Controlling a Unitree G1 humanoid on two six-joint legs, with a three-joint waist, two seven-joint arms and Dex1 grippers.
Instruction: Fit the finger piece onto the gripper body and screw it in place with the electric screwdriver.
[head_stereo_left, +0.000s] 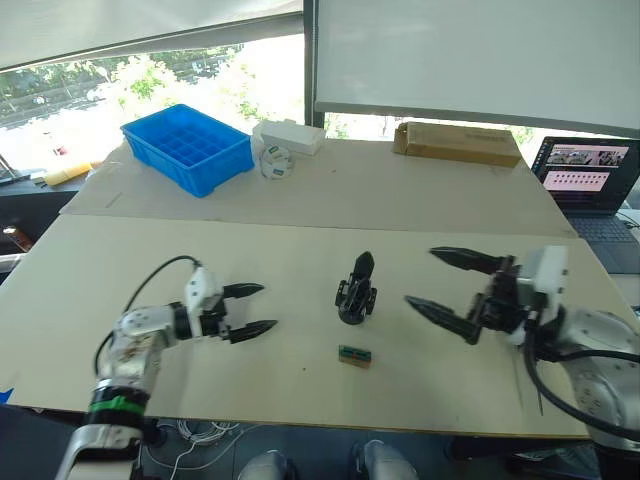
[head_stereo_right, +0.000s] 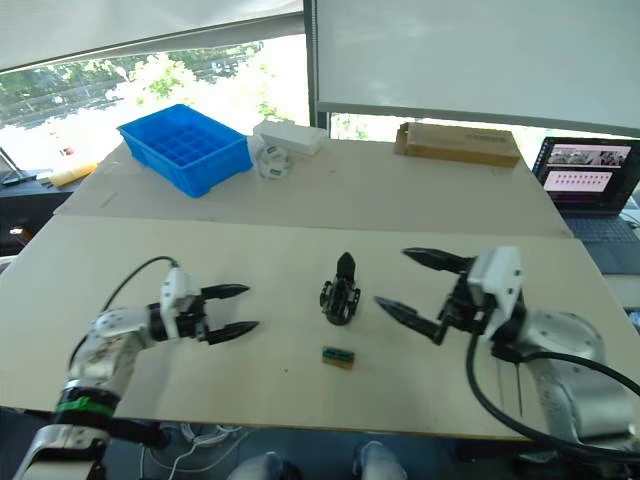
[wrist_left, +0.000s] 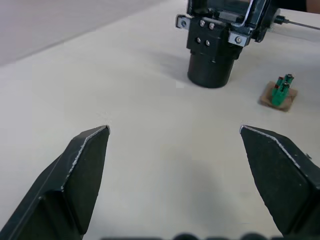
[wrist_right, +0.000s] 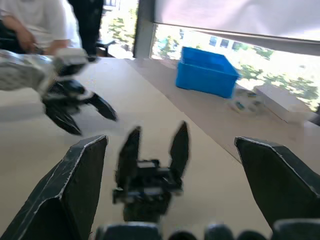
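Here I'm holding both grippers, left (head_stereo_left: 250, 309) and right (head_stereo_left: 440, 282), spread and empty, flanking the upright body (head_stereo_left: 357, 291); my right is sitting nearer.

gripper body (head_stereo_left: 356, 292): black, silver screws showing on its base
small block (head_stereo_left: 354, 355): green on brown
table (head_stereo_left: 300, 220): pale beige
tray (head_stereo_left: 188, 146): bright blue
flat box (head_stereo_left: 456, 143): cardboard brown
small box (head_stereo_left: 290, 136): white
left gripper (head_stereo_left: 256, 309): black fingers, white casing
right gripper (head_stereo_left: 440, 284): black fingers, white casing
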